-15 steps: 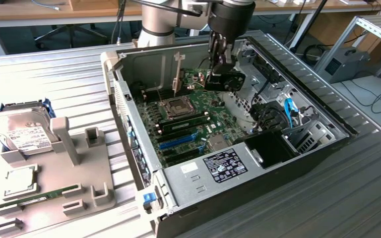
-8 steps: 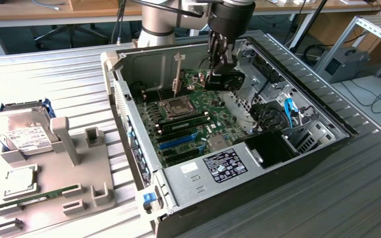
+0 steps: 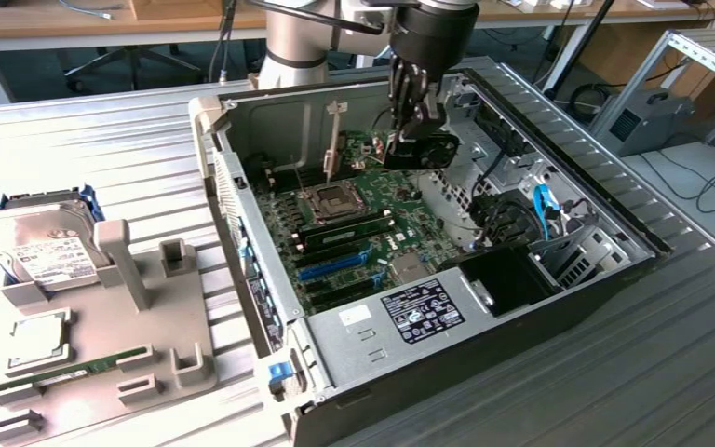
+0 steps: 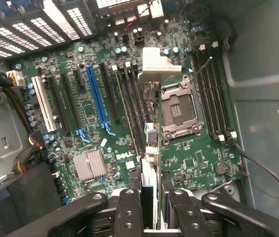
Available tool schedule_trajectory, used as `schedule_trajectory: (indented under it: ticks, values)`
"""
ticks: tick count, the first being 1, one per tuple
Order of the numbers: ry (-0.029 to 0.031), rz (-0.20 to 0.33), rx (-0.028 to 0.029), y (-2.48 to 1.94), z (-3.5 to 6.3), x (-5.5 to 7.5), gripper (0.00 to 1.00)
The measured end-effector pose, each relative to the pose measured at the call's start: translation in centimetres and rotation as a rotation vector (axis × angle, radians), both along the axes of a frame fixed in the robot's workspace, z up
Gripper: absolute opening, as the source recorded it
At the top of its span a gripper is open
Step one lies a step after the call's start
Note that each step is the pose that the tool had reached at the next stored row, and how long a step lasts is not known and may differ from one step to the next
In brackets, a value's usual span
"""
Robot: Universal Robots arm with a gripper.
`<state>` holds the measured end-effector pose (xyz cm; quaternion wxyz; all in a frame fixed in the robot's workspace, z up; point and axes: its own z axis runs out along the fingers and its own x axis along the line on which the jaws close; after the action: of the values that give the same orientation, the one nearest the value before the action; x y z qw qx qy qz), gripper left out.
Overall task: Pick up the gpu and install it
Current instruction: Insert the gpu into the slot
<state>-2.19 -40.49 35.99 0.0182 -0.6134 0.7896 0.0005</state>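
The end effector [image 3: 410, 116] pinches the gpu [image 3: 417, 149] on edge, hanging it inside the open computer case [image 3: 271, 307] above the motherboard [image 4: 104, 123], presumably so its connector can meet the blue slot [image 4: 96, 94].

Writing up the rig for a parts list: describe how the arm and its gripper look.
The arm is a thick silver-grey tube segment with a darker band at the joint. A black cylindrical wrist leads to the gripper, whose black fingers are jointed metal links with round pivot pins.
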Motion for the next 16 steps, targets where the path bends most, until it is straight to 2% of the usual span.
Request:
schedule_trajectory:
  ticks: [16]
  values:
    - [0.0000, 0.079, 0.0000, 0.00, -0.01, 0.00, 0.26]
